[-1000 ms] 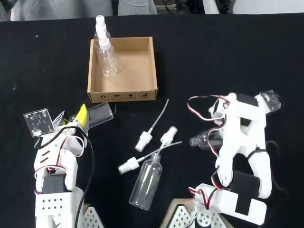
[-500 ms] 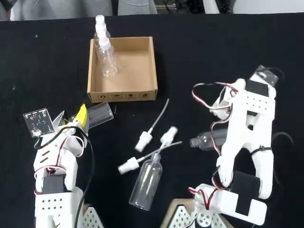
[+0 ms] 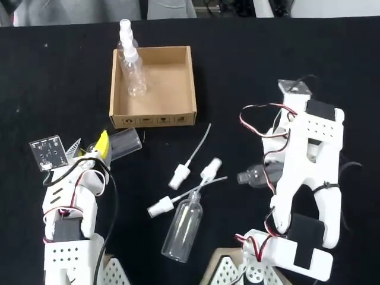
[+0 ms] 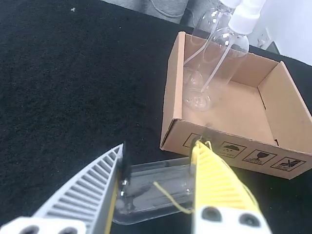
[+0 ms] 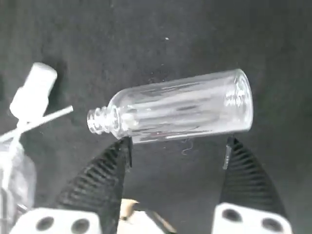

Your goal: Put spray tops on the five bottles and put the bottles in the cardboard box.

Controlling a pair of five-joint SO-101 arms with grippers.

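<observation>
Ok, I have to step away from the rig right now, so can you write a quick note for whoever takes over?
Left gripper: shut on a clear bottle, just in front of the cardboard box.
Right gripper: open, over a second bottle that lies uncapped on the table.
A third bottle lies uncapped mid-table, next to three loose spray tops.
Done: two capped bottles lean in the box's far corner.
Left: fit the three tops, then box those three bottles.
</observation>
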